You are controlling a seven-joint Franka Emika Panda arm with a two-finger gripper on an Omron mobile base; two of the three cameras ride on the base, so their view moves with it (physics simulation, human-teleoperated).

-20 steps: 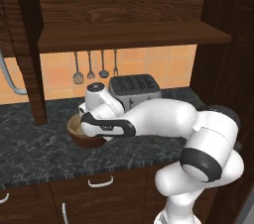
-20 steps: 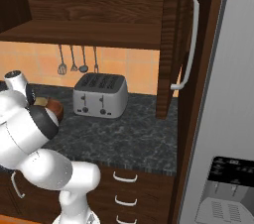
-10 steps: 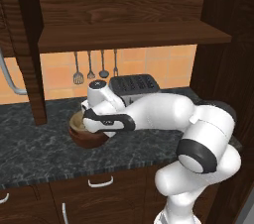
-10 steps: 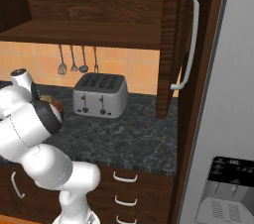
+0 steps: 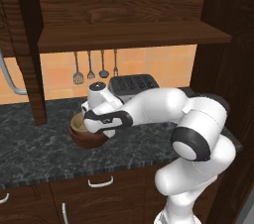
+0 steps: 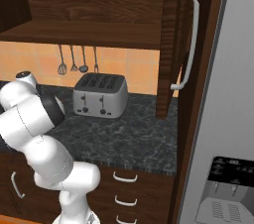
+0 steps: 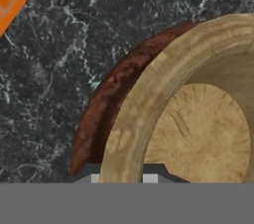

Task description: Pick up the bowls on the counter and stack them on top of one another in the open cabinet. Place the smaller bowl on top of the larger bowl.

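Note:
The larger bowl [image 5: 87,140], dark reddish-brown, stands on the counter [image 5: 39,154] below the open cabinet [image 5: 124,35]. The smaller bowl [image 5: 77,123], pale tan, is held over it. My gripper [image 5: 94,126] reaches down onto the bowls from the right. In the hand view the gripper [image 7: 121,178] straddles the rim of the smaller bowl [image 7: 149,99], one fingertip [image 7: 151,177] inside and the other outside, shut on that rim. The larger bowl [image 7: 106,104] shows as a brown crescent around it.
A silver toaster [image 5: 134,85] stands just behind my forearm, and utensils [image 5: 89,67] hang on the orange tiled wall. An open cabinet door hangs above the counter left of the bowls. A tall cabinet door with a white handle [image 6: 191,39] stands at the right.
My forearm and elbow have risen a little while the hand has stayed over the bowls. The smaller bowl has moved a little to the right with the hand.

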